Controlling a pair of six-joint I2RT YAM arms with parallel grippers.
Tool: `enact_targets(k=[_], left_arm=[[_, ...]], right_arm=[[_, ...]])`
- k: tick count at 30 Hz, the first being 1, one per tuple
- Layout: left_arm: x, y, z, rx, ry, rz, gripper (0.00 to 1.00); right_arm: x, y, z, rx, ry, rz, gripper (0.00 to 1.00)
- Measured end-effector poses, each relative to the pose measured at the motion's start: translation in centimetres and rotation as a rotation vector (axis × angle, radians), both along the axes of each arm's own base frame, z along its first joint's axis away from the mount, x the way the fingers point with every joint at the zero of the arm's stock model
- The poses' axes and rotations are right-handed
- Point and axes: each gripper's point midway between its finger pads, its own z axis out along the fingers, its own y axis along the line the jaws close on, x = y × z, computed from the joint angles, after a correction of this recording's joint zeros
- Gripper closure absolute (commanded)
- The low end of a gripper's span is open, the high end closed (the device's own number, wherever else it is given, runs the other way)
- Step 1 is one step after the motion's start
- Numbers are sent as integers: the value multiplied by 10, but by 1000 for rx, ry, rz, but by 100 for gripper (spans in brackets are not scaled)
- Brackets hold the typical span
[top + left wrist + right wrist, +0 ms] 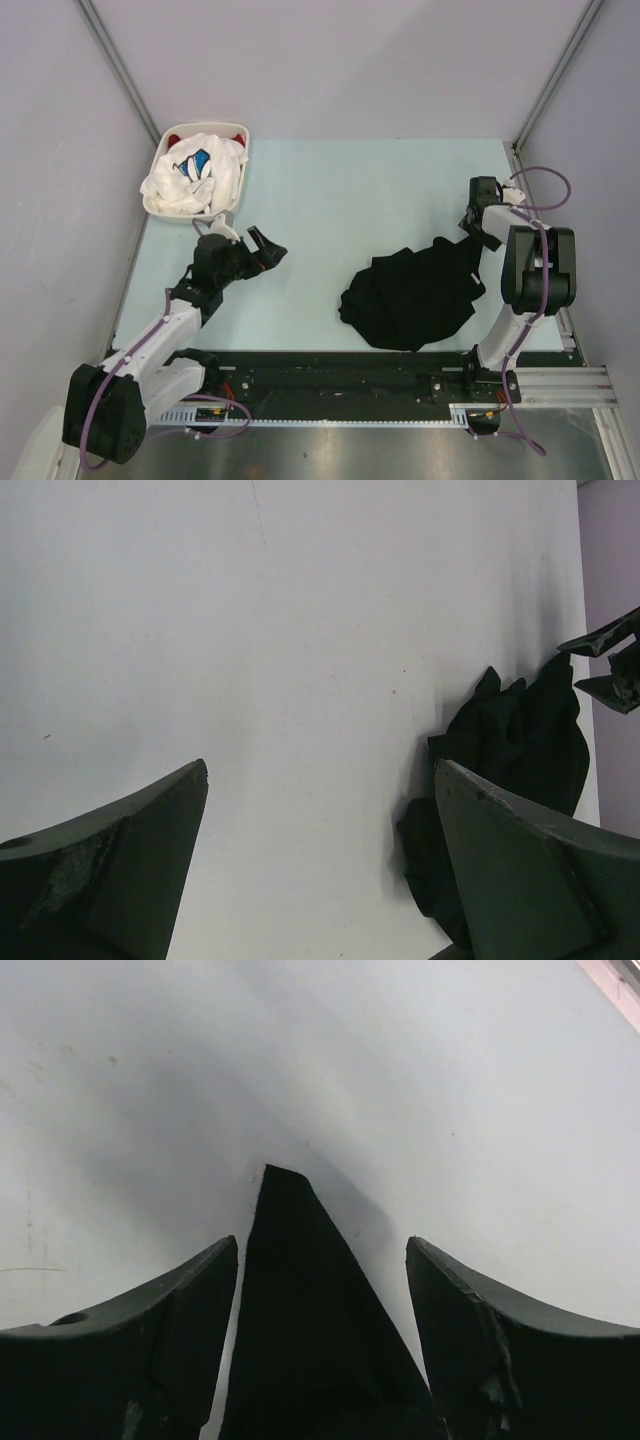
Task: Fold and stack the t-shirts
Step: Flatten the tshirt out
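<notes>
The black t-shirt (415, 295) lies crumpled on the pale table, right of the middle. My right gripper (470, 228) is at its far right edge, open. In the right wrist view a pointed corner of the black cloth (295, 1300) lies between the fingers of the right gripper (322, 1242), with a gap on each side. My left gripper (268, 248) hovers open over bare table to the shirt's left. The left wrist view shows that left gripper (322, 770) holding nothing and the shirt (520, 735) off to its right. A white t-shirt with blue print (200, 170) fills the basket over a red one (175, 137).
The white oval basket (160, 205) stands at the table's far left corner. Grey walls and metal posts close in the table on both sides. A black rail (330, 385) runs along the near edge between the arm bases.
</notes>
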Motion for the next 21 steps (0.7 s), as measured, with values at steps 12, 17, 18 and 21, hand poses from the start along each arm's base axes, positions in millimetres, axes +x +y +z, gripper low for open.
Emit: enact_targets(k=[12,17,18,21], left_arm=[[1,0,0,1,-2,0,0],[0,1,1,7,-7,1,0],[-1,2,1,12,-6,2,0],[-4,4,7,21,-7,3,0]], right_arm=[[20,17,5,-2,-35,44,100],[52,69,52,-63,-128,196,100],[60,87,73,-73,-167,247,100],[78,144,166,-87,-357,396,100]])
